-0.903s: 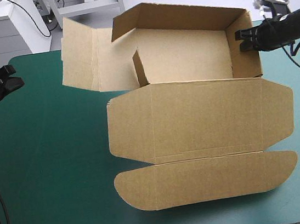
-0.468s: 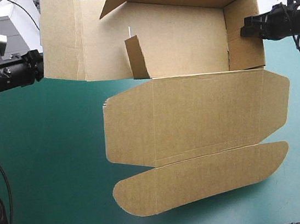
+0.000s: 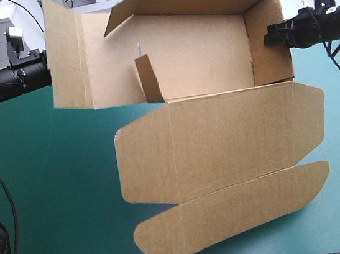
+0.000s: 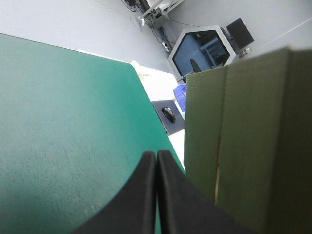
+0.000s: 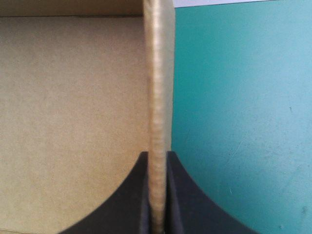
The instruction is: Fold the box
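Observation:
The brown box (image 3: 221,133) lies open, its back wall and right end wall (image 3: 269,45) raised and the long lid (image 3: 244,211) flat toward the front. A small inner tab (image 3: 148,80) stands upright inside. My right gripper (image 3: 269,35) is shut on the top edge of the right end wall (image 5: 158,73), one finger on each side, right gripper (image 5: 157,156). The left end flap (image 3: 67,59) stands raised. My left gripper (image 3: 46,69) is shut and empty, its tip (image 4: 156,154) just outside that flap (image 4: 243,141); whether they touch is unclear.
The teal-green cover (image 3: 54,198) shows left of the lid and along the table's right side (image 5: 234,97). Near my left gripper the table's far corner (image 4: 131,63) lies close beyond the fingers.
My left arm has swung in from the table's left edge up to the raised left flap. The box has shifted slightly left and turned a little, held by my right gripper.

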Action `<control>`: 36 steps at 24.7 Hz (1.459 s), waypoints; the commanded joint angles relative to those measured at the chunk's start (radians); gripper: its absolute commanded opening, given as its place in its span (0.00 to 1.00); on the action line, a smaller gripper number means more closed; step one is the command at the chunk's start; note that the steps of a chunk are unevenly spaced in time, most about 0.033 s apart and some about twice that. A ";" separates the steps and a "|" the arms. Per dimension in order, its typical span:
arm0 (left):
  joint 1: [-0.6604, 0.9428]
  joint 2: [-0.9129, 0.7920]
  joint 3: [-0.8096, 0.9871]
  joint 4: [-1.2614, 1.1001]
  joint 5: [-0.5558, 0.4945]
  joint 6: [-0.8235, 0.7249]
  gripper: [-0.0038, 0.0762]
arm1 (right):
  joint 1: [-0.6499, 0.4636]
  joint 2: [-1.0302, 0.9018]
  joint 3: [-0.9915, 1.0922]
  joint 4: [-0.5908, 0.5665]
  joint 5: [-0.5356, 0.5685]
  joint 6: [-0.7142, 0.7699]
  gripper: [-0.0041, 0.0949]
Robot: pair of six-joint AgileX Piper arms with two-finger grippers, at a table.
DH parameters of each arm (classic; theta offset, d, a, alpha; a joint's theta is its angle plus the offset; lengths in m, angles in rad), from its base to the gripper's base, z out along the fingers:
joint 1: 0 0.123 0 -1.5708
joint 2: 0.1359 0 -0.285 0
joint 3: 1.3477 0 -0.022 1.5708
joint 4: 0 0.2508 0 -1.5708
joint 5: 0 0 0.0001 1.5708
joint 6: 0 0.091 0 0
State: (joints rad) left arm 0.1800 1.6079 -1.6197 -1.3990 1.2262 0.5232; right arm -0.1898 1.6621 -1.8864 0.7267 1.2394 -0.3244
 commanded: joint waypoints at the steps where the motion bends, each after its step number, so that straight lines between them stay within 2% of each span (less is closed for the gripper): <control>1: -0.015 -0.074 -0.031 -0.089 0.061 0.006 0.04 | 0.043 -0.052 -0.029 0.036 -0.073 0.024 0.02; 8: -0.022 -0.145 -0.031 -0.017 0.061 -0.004 0.04 | 0.087 -0.028 -0.029 0.035 -0.120 0.046 0.02; 17: -0.143 -0.200 -0.031 0.145 0.059 -0.027 0.04 | 0.219 0.013 -0.029 -0.057 -0.207 0.084 0.02; 20: -0.162 -0.200 -0.031 0.185 0.052 -0.048 0.04 | 0.221 0.020 -0.029 -0.072 -0.211 0.103 0.02; 22: -0.162 -0.202 -0.031 0.194 0.054 -0.050 0.04 | 0.221 0.020 -0.029 -0.130 -0.210 0.121 0.02; 28: -0.162 -0.210 -0.031 0.194 0.059 -0.050 0.04 | 0.221 0.022 -0.029 -0.208 -0.207 0.155 0.02; 36: -0.162 -0.213 -0.031 0.184 0.059 -0.050 0.04 | 0.219 0.033 -0.029 -0.200 -0.215 0.158 0.02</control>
State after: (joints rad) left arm 0.0256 1.4271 -1.6206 -1.1443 1.2407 0.4783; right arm 0.0283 1.7430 -1.8856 0.4627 1.0776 -0.1782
